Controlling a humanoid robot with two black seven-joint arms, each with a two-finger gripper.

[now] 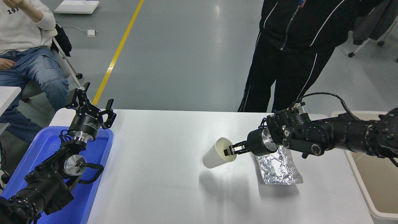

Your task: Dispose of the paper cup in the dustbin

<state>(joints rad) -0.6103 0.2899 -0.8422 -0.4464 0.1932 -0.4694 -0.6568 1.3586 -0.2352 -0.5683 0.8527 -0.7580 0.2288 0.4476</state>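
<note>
The white paper cup (215, 154) hangs in the air above the table, tilted with its mouth toward the right. My right gripper (229, 151) is shut on the cup's rim, one finger inside the mouth. The cup's shadow lies on the white table (161, 180) below it. The beige dustbin (377, 177) stands at the table's right edge, partly behind my right arm. My left gripper (93, 104) is open and parked at the lower left, over the blue tray.
A crinkled silver foil packet (278, 166) lies on the table just right of the cup, under my right wrist. A blue tray (46, 146) sits at the left edge. A person in black stands at the far side; another person sits at the upper left.
</note>
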